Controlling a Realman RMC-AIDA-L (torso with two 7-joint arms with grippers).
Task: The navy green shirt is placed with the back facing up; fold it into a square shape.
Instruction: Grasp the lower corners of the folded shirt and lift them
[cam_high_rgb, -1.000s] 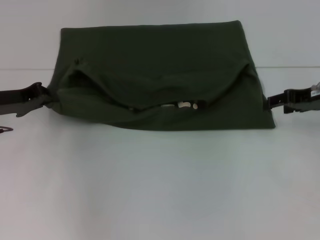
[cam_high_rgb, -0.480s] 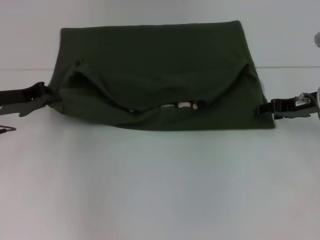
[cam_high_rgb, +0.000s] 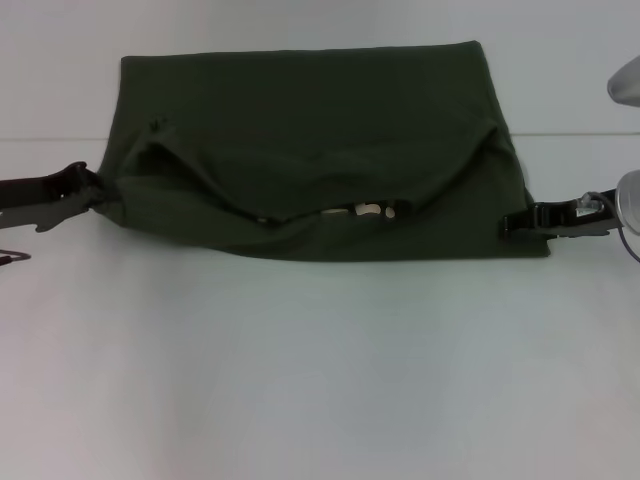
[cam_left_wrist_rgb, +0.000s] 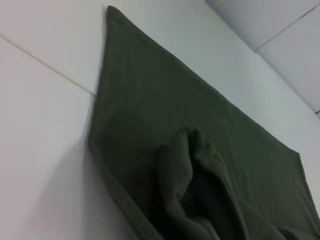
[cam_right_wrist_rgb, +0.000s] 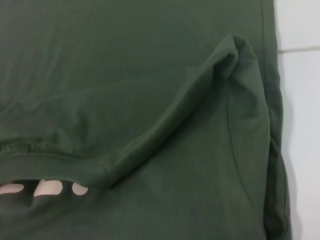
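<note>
Head view gives you a bare white table (cam_high_rgb: 320, 380) nearest the robot, with a thin seam line crossing it farther back. Beyond the bare stretch lies the navy green shirt (cam_high_rgb: 310, 130), folded into a wide band across the middle of the table; its near layer sags open in a curved fold (a few small pale patches show through the gap in the cloth). The left gripper (cam_high_rgb: 92, 197) sits at the shirt's left edge, fingertips against the bunched cloth there, pinching it. The right gripper (cam_high_rgb: 512, 224) meets the shirt's right edge low down, but you cannot tell whether it is gripping the cloth. Both arms run off the frame sides. Neither wrist view shows its own fingers, only green fabric and white tabletop.
</note>
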